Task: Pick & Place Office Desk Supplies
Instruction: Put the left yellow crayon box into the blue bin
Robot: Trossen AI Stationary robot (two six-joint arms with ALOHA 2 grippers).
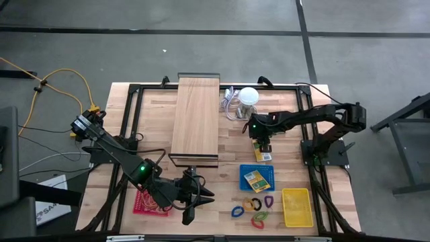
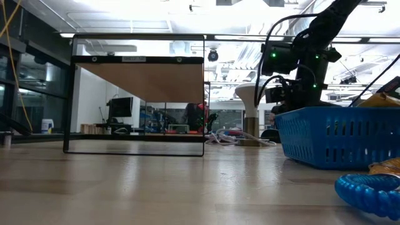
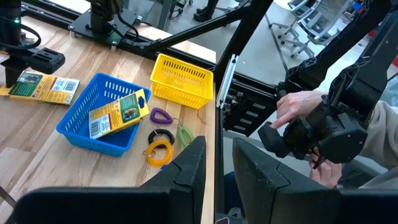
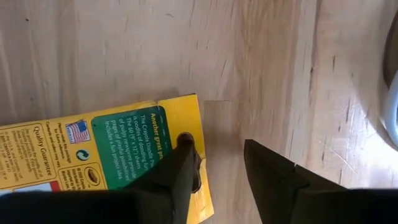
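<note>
High view, left to right: the left claw [image 1: 196,204] hovers with fingers parted and empty beside a red basket [image 1: 142,204] at the worktop's [image 1: 154,121] near edge. A yellow pack [image 1: 256,180] lies in the blue basket [image 1: 245,168]. The right claw [image 1: 263,146], fingers parted, straddles another yellow pack's edge [image 4: 112,149].

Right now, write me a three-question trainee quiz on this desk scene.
1. True or false: a yellow-orange pack already lies in the blue basket.
2. The right gripper is over: A) the yellow basket B) a yellow-orange pack on the table C) the wooden board.
3. Which basket holds nothing visible?

Key: 1 true. 2 B, with its fingers open at the pack's end with the hang hole. 3 The yellow basket.
</note>
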